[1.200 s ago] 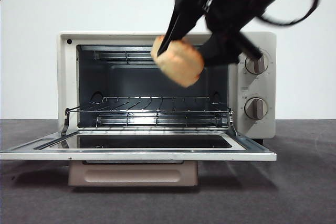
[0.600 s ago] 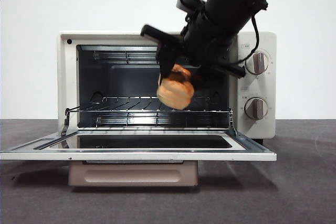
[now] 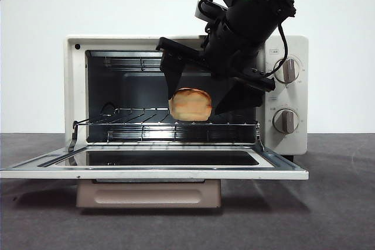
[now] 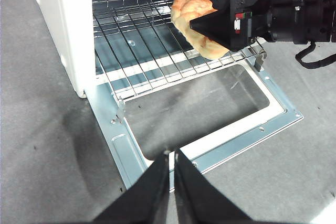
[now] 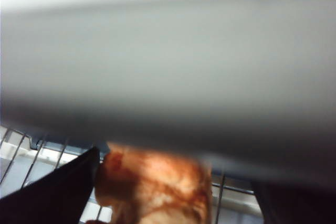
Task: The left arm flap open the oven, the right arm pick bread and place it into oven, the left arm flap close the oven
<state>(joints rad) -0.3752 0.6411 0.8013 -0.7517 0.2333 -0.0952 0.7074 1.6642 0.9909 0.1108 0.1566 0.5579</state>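
The cream-white oven (image 3: 74, 89) stands with its glass door (image 3: 281, 173) flapped down flat. The golden bread (image 3: 190, 105) rests on the wire rack (image 3: 135, 123) inside, right of the middle. My right gripper (image 3: 197, 101) reaches into the oven mouth from above, open, with one jaw on each side of the loaf. In the right wrist view the bread (image 5: 157, 187) lies between the jaws, close to one and apart from the other. My left gripper (image 4: 171, 157) is shut and holds nothing. It hovers over the table in front of the lowered door (image 4: 273, 124).
The tan bar handle (image 3: 149, 194) hangs under the door's front edge. Two round knobs (image 3: 286, 69) sit on the oven's right panel, close to the right arm's body. Grey table lies around the oven, and a white wall is behind it.
The right gripper carried the bread down and into the oven. The loaf now sits on the rack, and the jaws have spread apart from it.
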